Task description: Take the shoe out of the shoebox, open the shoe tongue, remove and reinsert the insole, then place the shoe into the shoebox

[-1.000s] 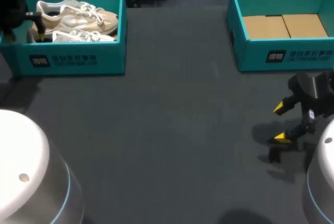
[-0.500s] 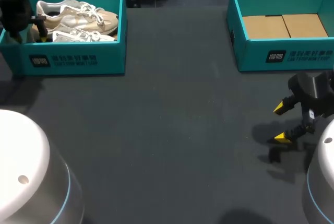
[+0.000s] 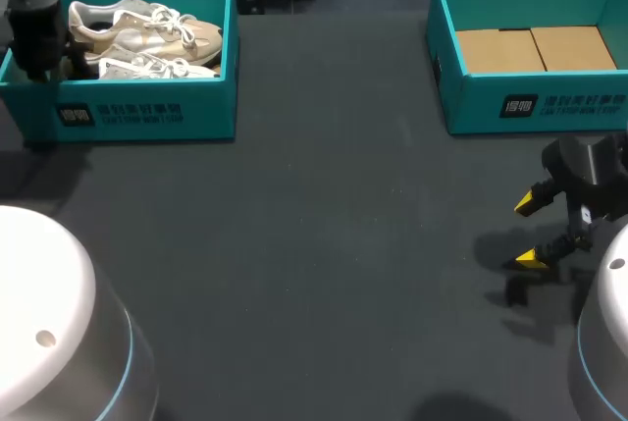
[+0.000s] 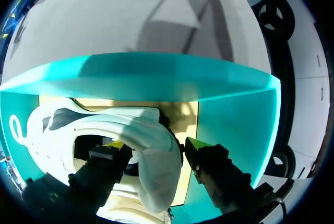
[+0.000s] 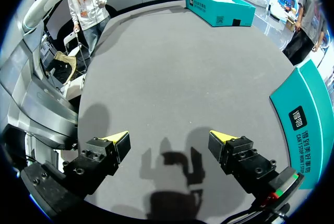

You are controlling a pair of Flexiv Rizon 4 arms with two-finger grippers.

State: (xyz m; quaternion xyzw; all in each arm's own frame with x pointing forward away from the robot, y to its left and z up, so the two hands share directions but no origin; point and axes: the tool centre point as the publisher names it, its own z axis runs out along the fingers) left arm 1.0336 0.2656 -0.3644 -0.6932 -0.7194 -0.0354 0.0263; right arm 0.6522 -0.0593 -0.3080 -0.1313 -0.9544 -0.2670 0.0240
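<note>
**A:** Where is the shoe?

**B:** Not yet out. Two beige-and-white lace-up sneakers (image 3: 147, 33) lie side by side in the teal cardboard shoebox (image 3: 147, 112) at ten o'clock on the dark grey desk (image 3: 314, 244). Their toes point toward three o'clock.

**A:** And the left jaws?

**B:** The left arm (image 3: 37, 24) reaches down into the box's nine o'clock end. In the wrist view the left jaws are closing and straddle one sneaker's padded white heel collar (image 4: 151, 161). One tip is inside the opening and the other outside, with a sliver of gap showing.

**A:** Is that a good hold?

**B:** I'd say so. The shoe looks light and its upper soft, and the heel is probably the stiffest part. A pinch elsewhere would likely fold, and the laces might snag its mate.

**A:** What about the other box?

**B:** A second teal cardboard box (image 3: 535, 107) at two o'clock holds only a flat brown cardboard liner (image 3: 535, 48). The right jaws hang released over the desk at four o'clock.
</note>
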